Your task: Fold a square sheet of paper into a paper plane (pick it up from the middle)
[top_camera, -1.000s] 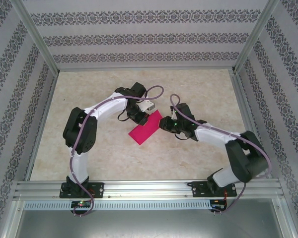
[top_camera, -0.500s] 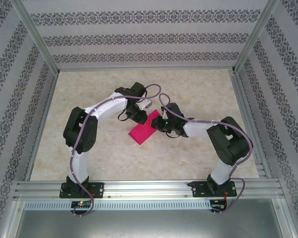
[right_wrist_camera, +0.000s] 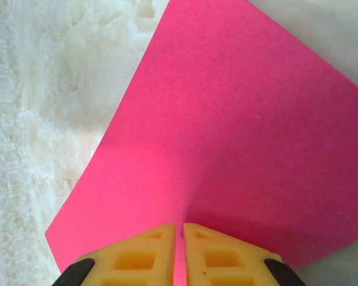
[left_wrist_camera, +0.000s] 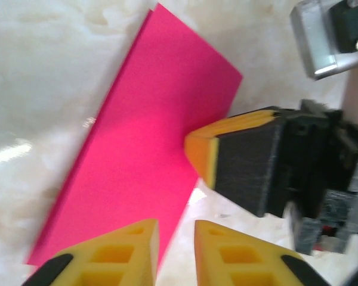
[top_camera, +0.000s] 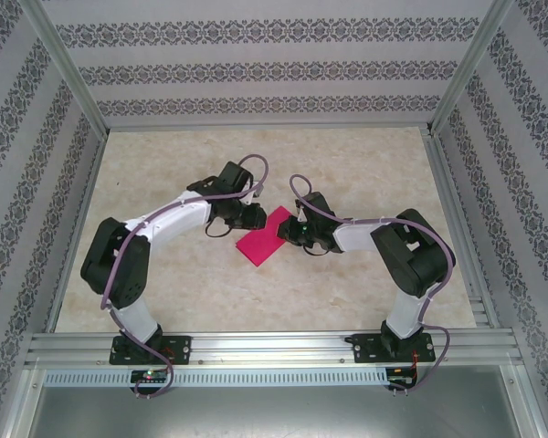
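The square sheet of paper (top_camera: 265, 238) lies on the table as a magenta-pink folded rectangle, set diagonally between the arms. My left gripper (top_camera: 255, 217) hovers at its upper-left long edge. In the left wrist view its jaws (left_wrist_camera: 176, 233) stand a little open over the sheet's edge (left_wrist_camera: 144, 137), with nothing between them. My right gripper (top_camera: 291, 231) is at the sheet's right end. Its fingers (right_wrist_camera: 180, 231) are shut, tips down on the pink surface (right_wrist_camera: 232, 113). One of the right gripper's fingertips (left_wrist_camera: 201, 152) shows on the paper's edge. The paper plane is out of view.
The tabletop (top_camera: 365, 164) is pale marble-patterned, framed by aluminium rails (top_camera: 274, 347) and patterned walls. Both arms arch in toward the middle, so their wrists are close together over the paper.
The left arm turned its gripper almost in place and its jaws parted. The right gripper slid left onto the paper's right end and closed further.
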`<act>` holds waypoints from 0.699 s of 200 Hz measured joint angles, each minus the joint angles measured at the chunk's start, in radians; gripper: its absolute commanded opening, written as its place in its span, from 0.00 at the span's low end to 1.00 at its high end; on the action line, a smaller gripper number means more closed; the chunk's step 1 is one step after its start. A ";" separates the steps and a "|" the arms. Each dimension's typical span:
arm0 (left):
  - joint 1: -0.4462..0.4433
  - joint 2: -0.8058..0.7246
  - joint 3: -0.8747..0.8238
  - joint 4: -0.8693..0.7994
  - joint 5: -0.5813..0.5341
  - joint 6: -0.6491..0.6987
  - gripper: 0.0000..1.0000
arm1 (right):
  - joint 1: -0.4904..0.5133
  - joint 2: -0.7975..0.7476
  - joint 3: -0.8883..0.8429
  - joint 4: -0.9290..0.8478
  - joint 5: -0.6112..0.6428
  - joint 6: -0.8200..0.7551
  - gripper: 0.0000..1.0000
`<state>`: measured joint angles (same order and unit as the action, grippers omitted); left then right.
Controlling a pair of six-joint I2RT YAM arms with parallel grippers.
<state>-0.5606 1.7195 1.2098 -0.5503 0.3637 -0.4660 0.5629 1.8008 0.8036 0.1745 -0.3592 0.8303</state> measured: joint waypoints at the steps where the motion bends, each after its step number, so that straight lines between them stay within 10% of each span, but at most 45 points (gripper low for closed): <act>1: -0.002 -0.002 -0.008 0.010 0.005 -0.011 0.15 | 0.000 0.000 0.000 0.000 0.000 0.000 0.10; 140: -0.064 0.098 -0.209 0.332 0.109 -0.259 0.00 | 0.000 0.000 -0.014 0.029 -0.010 0.011 0.04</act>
<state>-0.6243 1.8175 1.0012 -0.2184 0.4732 -0.7254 0.5629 1.8008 0.7895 0.2035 -0.3695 0.8413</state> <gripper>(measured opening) 0.054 0.049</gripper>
